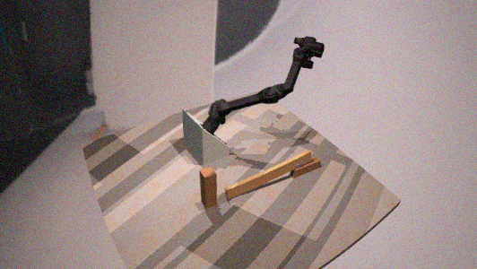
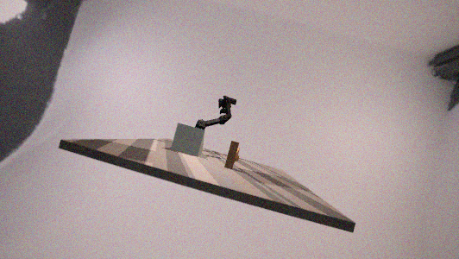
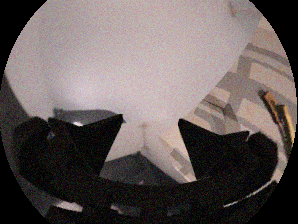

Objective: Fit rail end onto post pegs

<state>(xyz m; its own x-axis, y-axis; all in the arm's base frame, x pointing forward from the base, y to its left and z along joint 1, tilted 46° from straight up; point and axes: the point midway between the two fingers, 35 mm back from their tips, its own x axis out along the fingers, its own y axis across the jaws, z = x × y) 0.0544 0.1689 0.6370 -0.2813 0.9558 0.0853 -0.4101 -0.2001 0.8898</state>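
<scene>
The rail (image 1: 269, 173) (image 3: 287, 121) slopes in the top view, far end raised at the footboard block (image 1: 308, 168) (image 3: 270, 103), near end down on the table. The bracket is too small to make out clearly. The upright post (image 1: 209, 188) (image 2: 232, 155) stands a short gap from the rail's near end. Its pegs cannot be made out. In the exterior view the post hides most of the rail. My gripper (image 1: 313, 56) (image 3: 151, 119) is open and empty, high above the table and away from the rail; its fingers stand wide apart in the wrist view.
A grey-green box-like panel (image 1: 193, 138) (image 2: 188, 139) stands beside the arm's base, behind and left of the post in the top view. The table (image 1: 157, 224) (image 2: 207, 181) has a patchwork of light and dark stripes, and its edges show in the top and exterior views.
</scene>
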